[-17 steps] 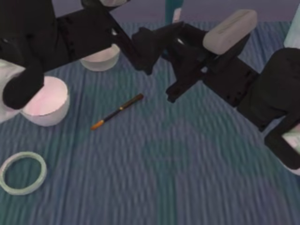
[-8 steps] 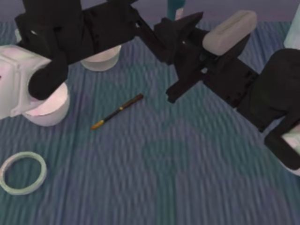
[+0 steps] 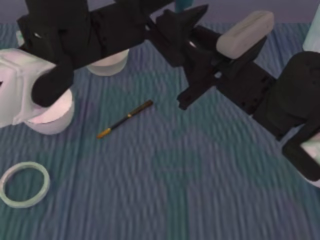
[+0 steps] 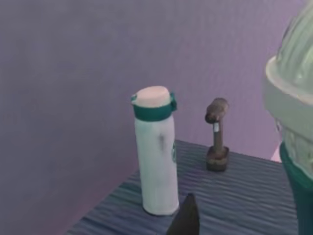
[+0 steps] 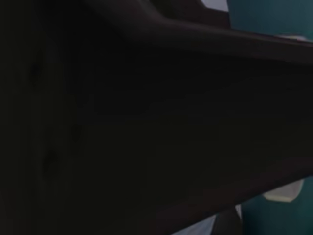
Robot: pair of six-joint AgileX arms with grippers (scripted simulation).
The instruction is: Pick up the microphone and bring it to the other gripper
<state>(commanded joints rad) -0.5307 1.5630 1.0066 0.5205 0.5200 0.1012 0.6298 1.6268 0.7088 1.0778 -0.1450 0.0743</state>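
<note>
Left gripper (image 3: 172, 22) pushed further against right gripper (image 3: 192, 42), microphone (image 3: 183, 4) between them, grips cannot tell, brush (image 3: 125, 119) unmoved

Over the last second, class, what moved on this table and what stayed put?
The left arm swung in from the table's left, carrying its claw toward the far edge, up against the right claw, which stayed in place. The microphone barely shows there. The brush, ring and bowls stayed.

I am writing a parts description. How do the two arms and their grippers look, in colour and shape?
Both arms are matt black and blocky. The left arm has a pale rounded housing at its elbow. The right arm carries a pale grey block on its wrist. The right gripper has pointed, wedge-shaped black fingers. No cables or markings show.
</note>
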